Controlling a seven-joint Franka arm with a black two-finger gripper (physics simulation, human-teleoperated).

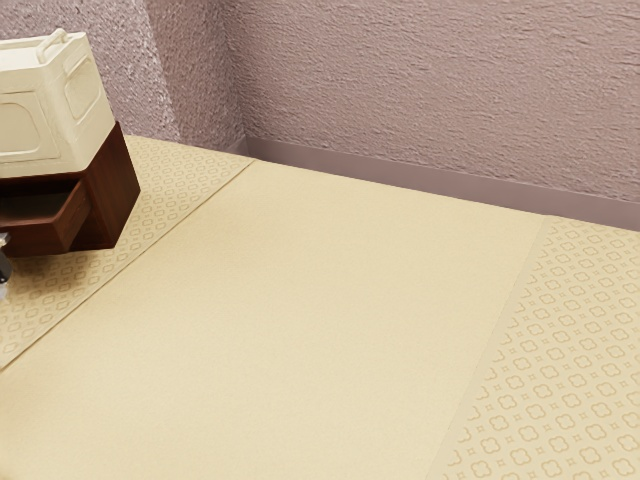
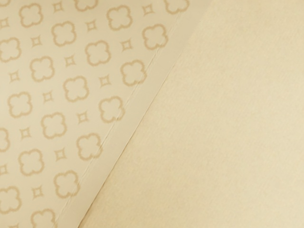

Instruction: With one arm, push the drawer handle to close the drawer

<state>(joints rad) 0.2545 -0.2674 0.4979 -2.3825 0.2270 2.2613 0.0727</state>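
1. Exterior view first, and right at the left edge, there I am: a small dark and pale sliver of my gripper [image 1: 4,268], low by the front of the drawer [image 1: 38,240]. How far open I am, I cannot tell from this; nor can I tell whether I'm touching the drawer or holding anything.

2. And the drawer? It's out, jutting from the lower part of the cabinet [image 1: 116,195], its hollow inside on view. Dark reddish-brown wood here, flat panels and straight edges on both.

3. Up on top of the cabinet sits a cream canister [image 1: 83,100], boxy, with rounded, raised panel outlines on its sides and a looped handle [image 1: 52,45] above.

4. Below it all, a pale yellow surface [image 1: 300,300], plain through the middle, with a patterned band along each side. Behind, a rough, pebbly pinkish-mauve wall [image 1: 400,90], with smooth skirting [image 1: 380,178] running along its foot.

5. Over to the wrist view, and I'm facing that same pale surface: four-lobed outlines [image 2: 63,23] in tan, little four-pointed shapes [image 2: 92,25] scattered between them. A smooth, straight strip [image 2: 111,149] cuts diagonally past the pattern, thin creases along its edges, and beyond it the surface turns plain, softly mottled.
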